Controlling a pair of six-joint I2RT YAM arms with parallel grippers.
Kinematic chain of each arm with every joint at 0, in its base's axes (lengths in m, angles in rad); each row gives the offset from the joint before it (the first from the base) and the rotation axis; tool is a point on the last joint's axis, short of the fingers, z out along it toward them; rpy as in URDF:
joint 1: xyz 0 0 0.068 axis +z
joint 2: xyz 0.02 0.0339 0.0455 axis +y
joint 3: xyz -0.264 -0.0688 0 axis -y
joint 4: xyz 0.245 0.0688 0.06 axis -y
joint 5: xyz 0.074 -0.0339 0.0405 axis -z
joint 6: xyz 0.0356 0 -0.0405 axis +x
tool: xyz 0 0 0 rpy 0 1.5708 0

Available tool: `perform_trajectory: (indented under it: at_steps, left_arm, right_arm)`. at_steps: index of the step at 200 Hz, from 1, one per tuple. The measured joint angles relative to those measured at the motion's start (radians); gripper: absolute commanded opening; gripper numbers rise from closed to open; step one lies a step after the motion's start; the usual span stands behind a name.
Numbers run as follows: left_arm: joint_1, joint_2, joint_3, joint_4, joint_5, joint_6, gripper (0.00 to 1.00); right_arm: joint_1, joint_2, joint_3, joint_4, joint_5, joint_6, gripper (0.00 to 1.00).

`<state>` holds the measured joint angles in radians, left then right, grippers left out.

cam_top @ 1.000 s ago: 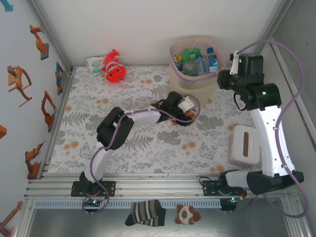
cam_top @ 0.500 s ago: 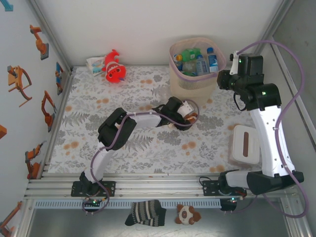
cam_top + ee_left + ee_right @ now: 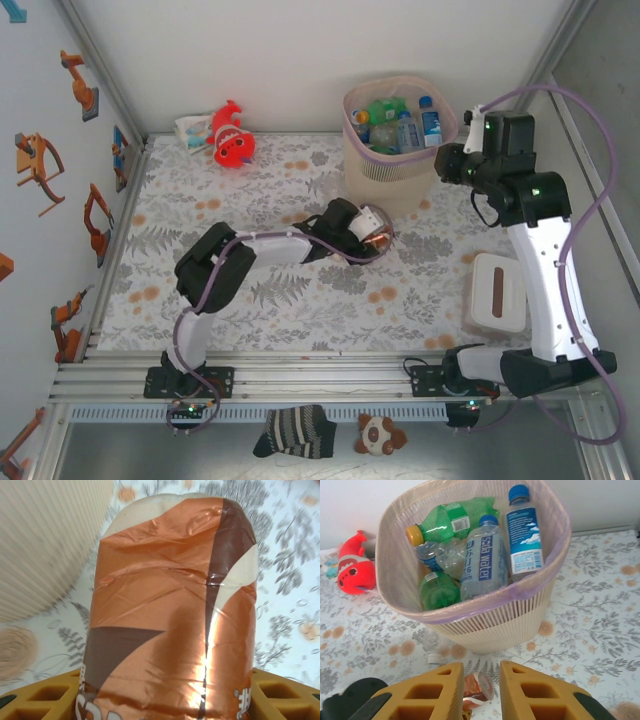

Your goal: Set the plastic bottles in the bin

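Left wrist view: we see our left gripper [image 3: 165, 702] clamped on a copper-labelled bottle [image 3: 170, 605], with the bin [image 3: 45, 540] beyond it to the left. Our right gripper [image 3: 481, 692] hangs open, and ahead of it more bottles [image 3: 482, 560] lie inside the bin.

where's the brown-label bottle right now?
In the top view, the brown-label bottle is clamped in the left gripper mid-table, just in front of the bin.

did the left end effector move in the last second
Yes, a little. The left end effector, shut on a copper-labelled bottle, has slid toward the near edge of the table and slightly leftward, away from the bin.
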<state>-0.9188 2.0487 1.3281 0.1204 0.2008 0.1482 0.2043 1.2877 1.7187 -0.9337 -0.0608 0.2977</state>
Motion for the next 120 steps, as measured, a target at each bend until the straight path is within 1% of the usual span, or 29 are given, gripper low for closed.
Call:
perform_trajectory:
  at_steps: [24, 51, 61, 77, 89, 100, 120]
  left_arm:
    - [0.000, -0.095, -0.014, 0.009, -0.007, 0.007, 0.57]
    - [0.000, -0.197, -0.015, 0.031, -0.016, 0.018, 0.56]
    - [0.000, -0.229, -0.015, 0.039, -0.019, 0.022, 0.56]
    - [0.000, -0.274, -0.015, 0.051, -0.020, 0.027, 0.56]
    - [0.000, -0.303, -0.015, 0.060, -0.021, 0.031, 0.56]
    - [0.000, -0.323, -0.015, 0.069, -0.021, 0.033, 0.57]
    - [0.000, -0.349, -0.015, 0.080, -0.020, 0.034, 0.57]
  right_arm:
    - [0.000, -0.002, -0.021, 0.011, -0.058, 0.020, 0.30]
    - [0.000, -0.002, -0.045, 0.039, -0.152, 0.050, 0.38]
    - [0.000, 0.000, -0.046, 0.048, -0.194, 0.068, 0.43]
    - [0.000, 0.004, -0.046, 0.072, -0.254, 0.083, 0.57]
    - [0.000, 0.008, -0.046, 0.087, -0.294, 0.099, 0.65]
    - [0.000, 0.012, -0.046, 0.095, -0.326, 0.115, 0.69]
    - [0.000, 0.024, -0.047, 0.109, -0.384, 0.127, 0.70]
